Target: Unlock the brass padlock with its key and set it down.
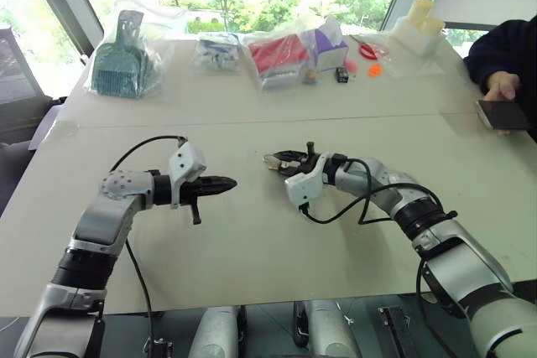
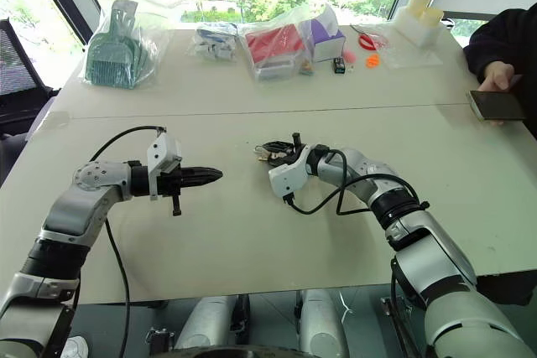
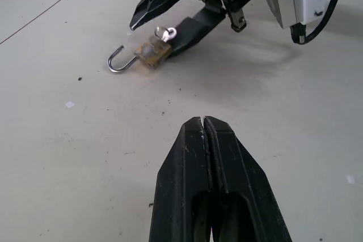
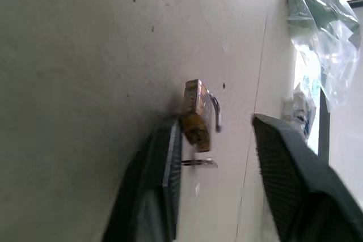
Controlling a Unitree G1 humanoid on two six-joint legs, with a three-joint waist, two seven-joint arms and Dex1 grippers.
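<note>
Two risks from here:
- Right gripper (image 4: pixel 218 165) jaws apart, padlock (image 3: pixel 152 53) on the table (image 1: pixel 252 249) touching one finger: retracting may drag it.
- Left gripper (image 3: pixel 204 126) pinched together, empty: keep clear.

Bare table (image 1: pixel 252 241) surrounds the brass padlock (image 3: pixel 152 54) on the near and left sides. The right gripper (image 3: pixel 170 15) stands over it, one of its fingers (image 3: pixel 190 29) touching it. Bagged items (image 1: pixel 277 56) line the far edge, well apart from it.
</note>
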